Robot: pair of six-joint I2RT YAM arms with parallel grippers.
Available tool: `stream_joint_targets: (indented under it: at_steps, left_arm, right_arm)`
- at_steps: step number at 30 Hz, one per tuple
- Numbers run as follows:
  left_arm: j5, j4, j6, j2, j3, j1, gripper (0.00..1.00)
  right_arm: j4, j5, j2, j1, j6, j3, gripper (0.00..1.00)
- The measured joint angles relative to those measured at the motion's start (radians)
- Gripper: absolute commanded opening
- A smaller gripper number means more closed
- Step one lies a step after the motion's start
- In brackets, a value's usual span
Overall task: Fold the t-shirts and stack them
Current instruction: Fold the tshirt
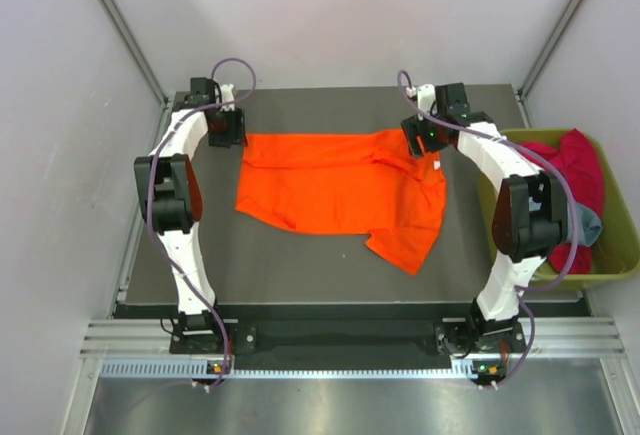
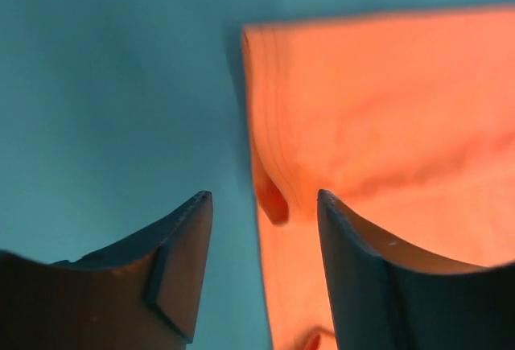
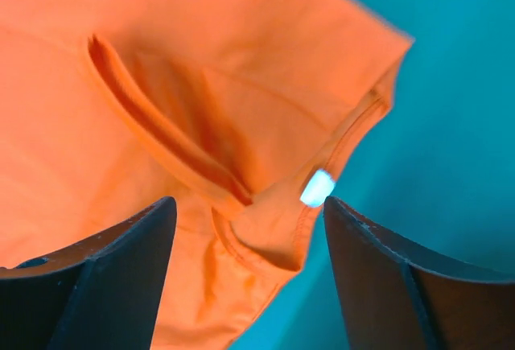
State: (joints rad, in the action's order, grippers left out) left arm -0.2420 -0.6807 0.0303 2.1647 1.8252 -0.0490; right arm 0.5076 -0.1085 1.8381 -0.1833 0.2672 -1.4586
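Bolted at the near table edge: left arm [image 1: 178,245] and right arm [image 1: 505,275], both reaching away. Beyond the bases, bare dark table [image 1: 300,275].

Next, an orange t-shirt [image 1: 340,190], spread crosswise on the table, hem to the left, collar to the right, one sleeve [image 1: 405,245] trailing askew toward the near side.

Off the table's right edge, a green bin [image 1: 625,255] holding a magenta-red shirt [image 1: 580,165] and a grey-blue shirt [image 1: 590,223], heaped and not yet folded.

At the orange shirt's far edge, left gripper [image 1: 228,127] above the hem corner, right gripper [image 1: 425,135] above the collar [image 3: 265,237] beside its white label [image 3: 318,187]. Both sets of jaws standing well apart, holding nothing, with cloth lying loose beneath.

Probably the start of the second fold. For a clean one:
- Lower each gripper onto the far edge, slipping one finger beneath all the layers.
- Close both at the same moment.
- Lift only slightly, keeping the cloth taut between the two grips.
- Carry the far edge toward the near edge in step and set it down with edges matched.
- Tuck the stray sleeve inward first, or expect a lump.
- Watch for bunching around the creased collar.
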Motion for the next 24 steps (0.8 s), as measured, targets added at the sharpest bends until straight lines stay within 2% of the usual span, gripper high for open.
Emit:
stream_joint_targets:
  at_steps: [1, 3, 6, 8, 9, 14, 15, 17, 18, 19, 20, 24]
  left_arm:
    - [0.006, 0.013, -0.005, 0.0, 0.012, -0.002, 0.68]
    - [0.011, 0.037, -0.019, -0.001, 0.036, -0.002, 0.68]
    - [0.002, 0.057, -0.048, 0.0, 0.082, 0.001, 0.63]
    - [-0.03, 0.066, -0.067, 0.006, 0.121, 0.008, 0.56]
    - [-0.047, 0.072, -0.08, 0.016, 0.14, 0.015, 0.54]
    - [-0.142, 0.115, -0.122, 0.092, 0.2, 0.056, 0.38]
    - [-0.159, 0.116, -0.13, 0.109, 0.2, 0.067, 0.29]
    - [-0.193, 0.114, -0.139, 0.149, 0.199, 0.086, 0.19]
    - [-0.201, 0.112, -0.142, 0.154, 0.198, 0.09, 0.19]
    - [-0.216, 0.111, -0.142, 0.164, 0.189, 0.097, 0.13]
    - [-0.226, 0.106, -0.147, 0.167, 0.18, 0.101, 0.11]
    - [-0.263, 0.083, -0.148, 0.167, 0.135, 0.103, 0.09]
  right_arm:
    - [0.001, -0.001, 0.0, 0.001, -0.003, -0.019, 0.75]
    - [-0.003, -0.003, 0.0, 0.002, -0.006, -0.05, 0.74]
    - [-0.016, -0.009, 0.013, 0.002, -0.018, -0.099, 0.7]
    - [-0.029, -0.017, 0.044, 0.002, -0.025, -0.137, 0.67]
    - [-0.035, -0.02, 0.062, 0.002, -0.029, -0.154, 0.62]
    - [-0.054, -0.046, 0.204, -0.008, -0.052, -0.24, 0.57]
    - [-0.055, -0.049, 0.233, -0.011, -0.056, -0.253, 0.57]
    - [-0.055, -0.053, 0.279, -0.02, -0.062, -0.268, 0.57]
    - [-0.051, -0.055, 0.299, -0.026, -0.064, -0.275, 0.57]
    - [-0.051, -0.055, 0.313, -0.031, -0.068, -0.28, 0.57]
    - [-0.05, -0.057, 0.326, -0.038, -0.071, -0.286, 0.57]
    - [-0.051, -0.068, 0.359, -0.063, -0.082, -0.317, 0.57]
